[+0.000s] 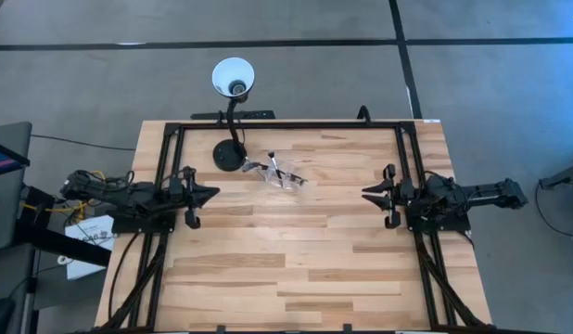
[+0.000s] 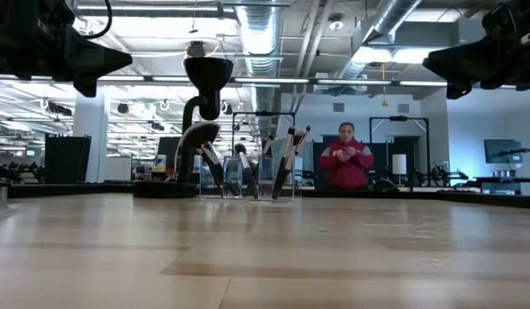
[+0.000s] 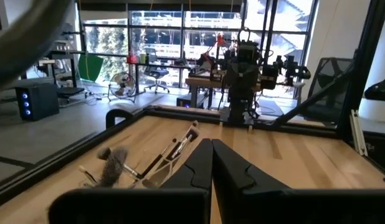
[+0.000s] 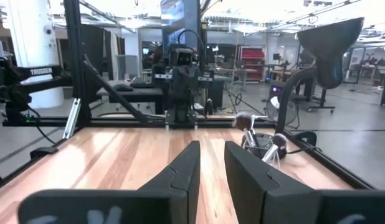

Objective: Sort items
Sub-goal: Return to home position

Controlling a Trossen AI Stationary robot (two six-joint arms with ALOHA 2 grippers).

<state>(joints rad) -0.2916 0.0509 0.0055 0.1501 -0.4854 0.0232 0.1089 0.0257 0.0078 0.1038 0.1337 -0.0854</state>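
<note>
Several slim makeup brushes (image 1: 282, 173) with dark handles and silvery ferrules sit bunched in a small clear plastic holder on the table's far middle, just right of the lamp base. In the low view the brushes (image 2: 248, 167) lean upward, tips raised. One has a wide fan-shaped head (image 3: 114, 165). My left gripper (image 1: 215, 195) hovers above the table's left side, shut, pointing right. My right gripper (image 1: 365, 195) hovers above the right side, open by a narrow gap, pointing left. Both are well clear of the brushes.
A black gooseneck lamp (image 1: 233, 79) with a black shade, white inside, stands on its round base (image 1: 229, 155) at the far left-middle, close to the brushes. A black frame (image 1: 286, 124) runs round the table's far edge and sides. A person in a red top (image 2: 346, 159) stands beyond the table.
</note>
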